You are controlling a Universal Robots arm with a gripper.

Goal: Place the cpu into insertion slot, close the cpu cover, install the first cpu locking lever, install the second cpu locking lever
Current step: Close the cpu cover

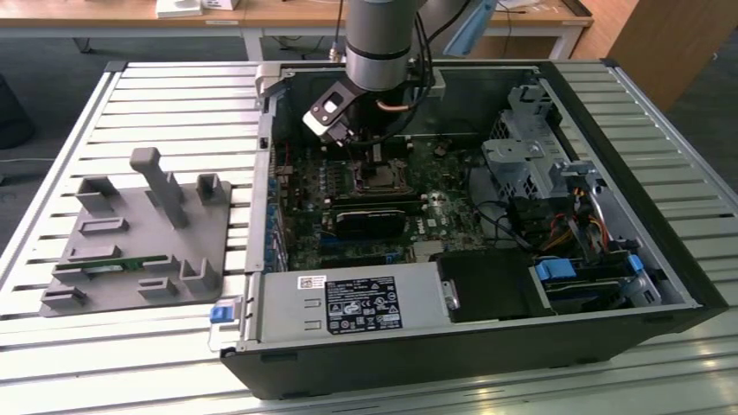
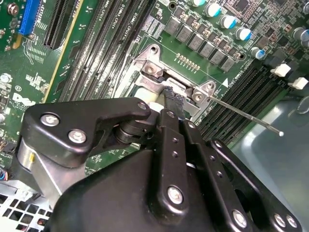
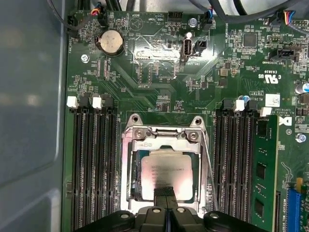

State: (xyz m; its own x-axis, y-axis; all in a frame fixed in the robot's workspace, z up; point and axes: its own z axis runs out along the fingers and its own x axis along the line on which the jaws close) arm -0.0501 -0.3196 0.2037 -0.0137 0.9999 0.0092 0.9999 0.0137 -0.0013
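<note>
Hand (image 3: 166, 195) (closed tight) hangs over the cpu (image 3: 166, 171), framed by the cpu cover (image 3: 129, 169).

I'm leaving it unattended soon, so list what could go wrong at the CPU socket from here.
1. The shut gripper rests at the cpu cover's edge; a slip might scrape the cpu's metal top.
2. A locking lever stands unlatched beside the memory slots; the cover could lift, or the gripper snag it.
</note>
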